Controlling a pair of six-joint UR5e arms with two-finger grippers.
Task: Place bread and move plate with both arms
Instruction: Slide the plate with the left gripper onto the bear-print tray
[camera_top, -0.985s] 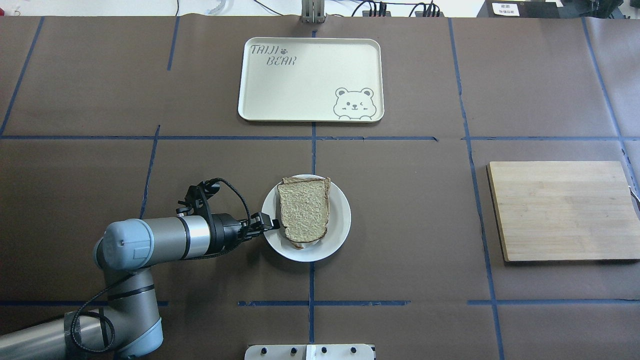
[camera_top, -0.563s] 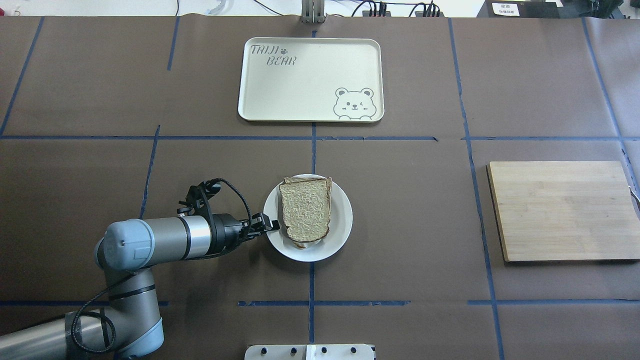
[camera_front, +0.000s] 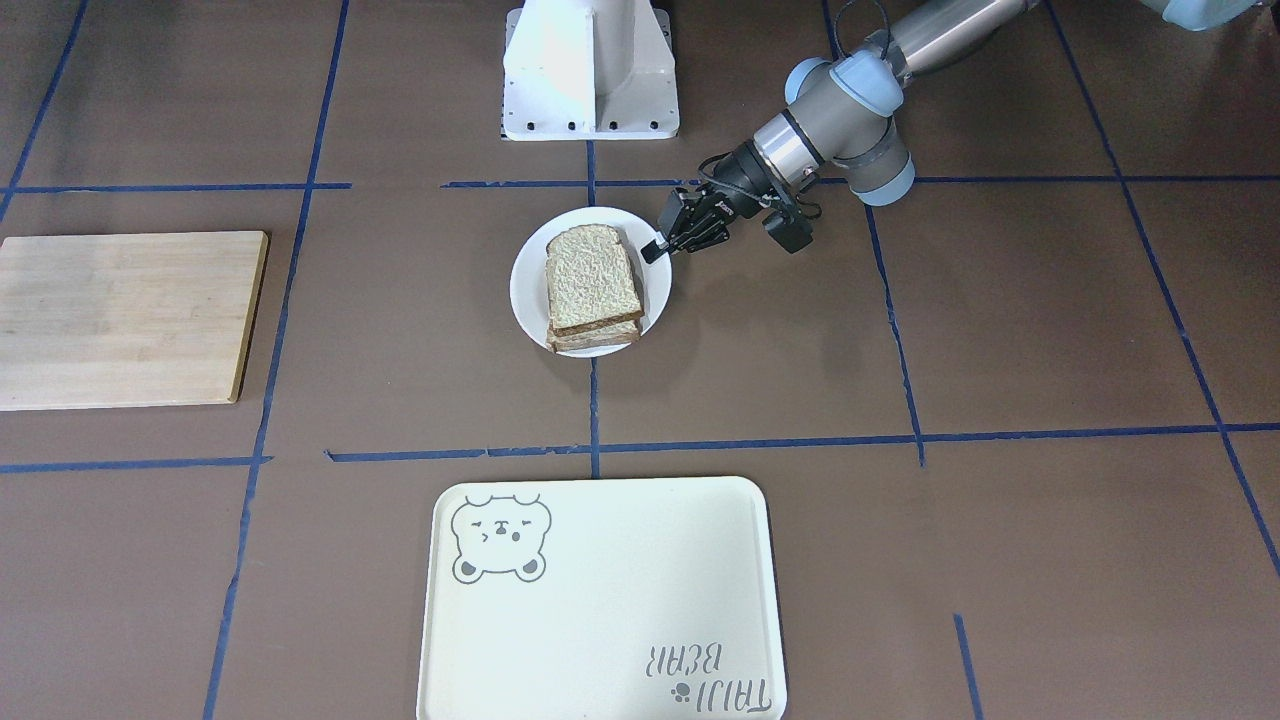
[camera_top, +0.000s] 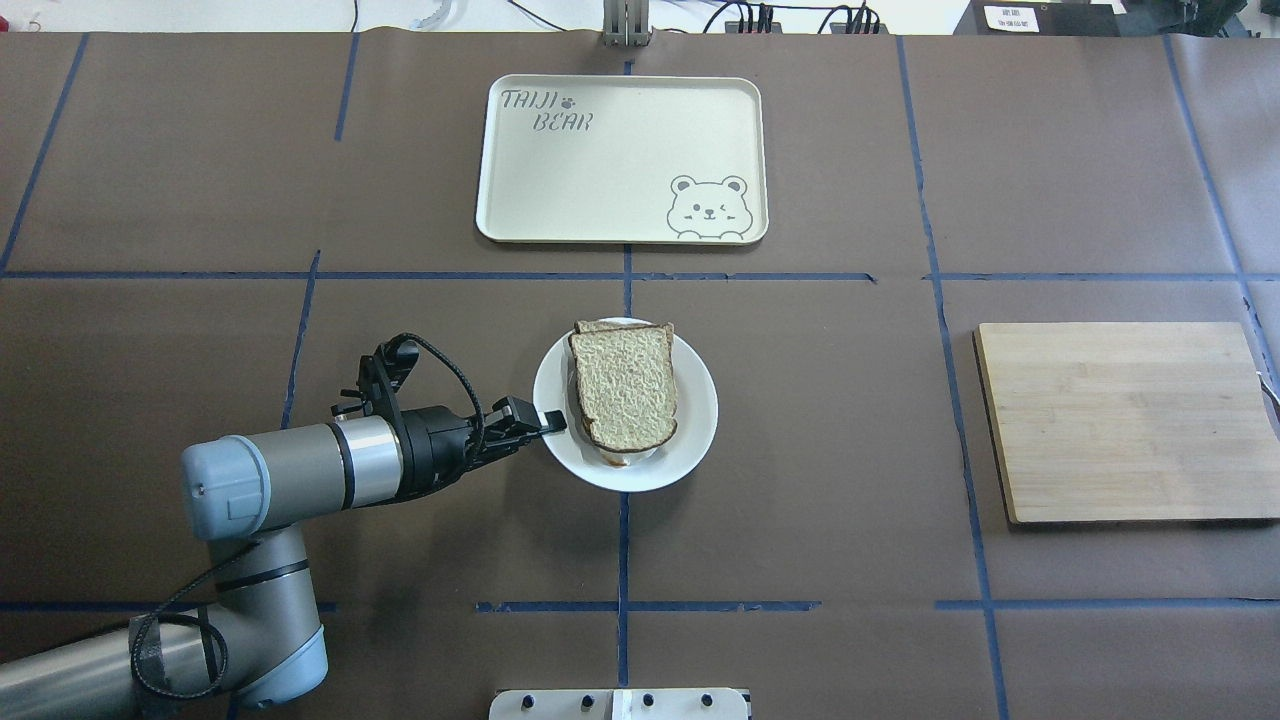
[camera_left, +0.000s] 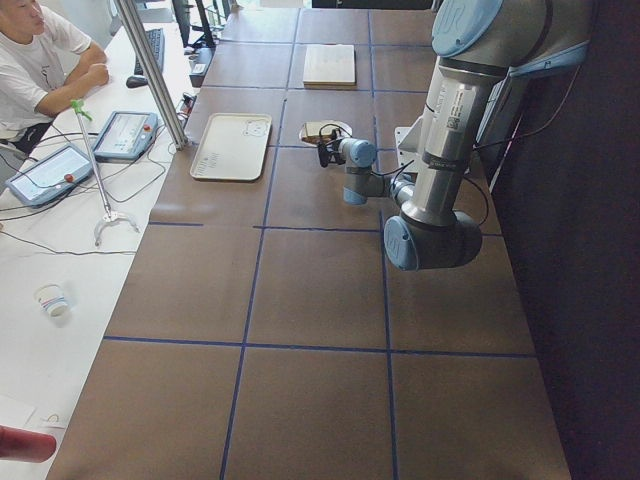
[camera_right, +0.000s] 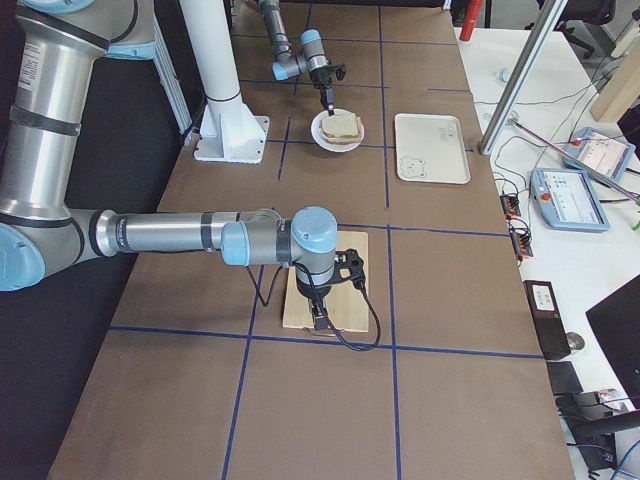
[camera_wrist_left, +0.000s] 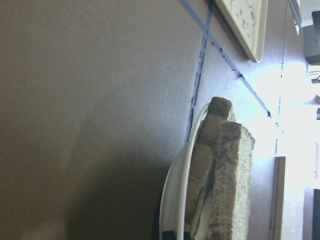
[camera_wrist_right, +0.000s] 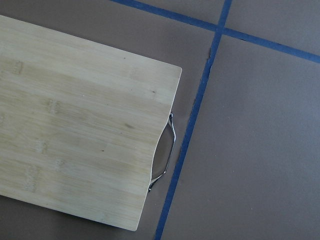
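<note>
The bread (camera_top: 625, 385), a greyish slice with a dark crust, lies on top of a second slice on the small white plate (camera_top: 695, 420) near the table's middle. My left gripper (camera_top: 552, 422) is shut on the plate's left rim, one finger over the edge. In the front-facing view the gripper (camera_front: 655, 247) holds the plate (camera_front: 525, 285) on the rim at the picture's right, with the bread (camera_front: 592, 278) on it. The left wrist view shows the rim (camera_wrist_left: 172, 200) and both slices (camera_wrist_left: 230, 190) edge-on. My right gripper (camera_right: 318, 320) hangs over the wooden board; I cannot tell whether it is open or shut.
A cream bear tray (camera_top: 620, 160) lies at the far side behind the plate. A wooden cutting board (camera_top: 1125, 420) with a metal handle (camera_wrist_right: 162, 155) lies at the right. The white pedestal (camera_front: 590, 70) stands at the near edge. An operator (camera_left: 40, 50) sits beyond the table.
My left gripper has raised the plate with the bread. The arm has swung with it.
</note>
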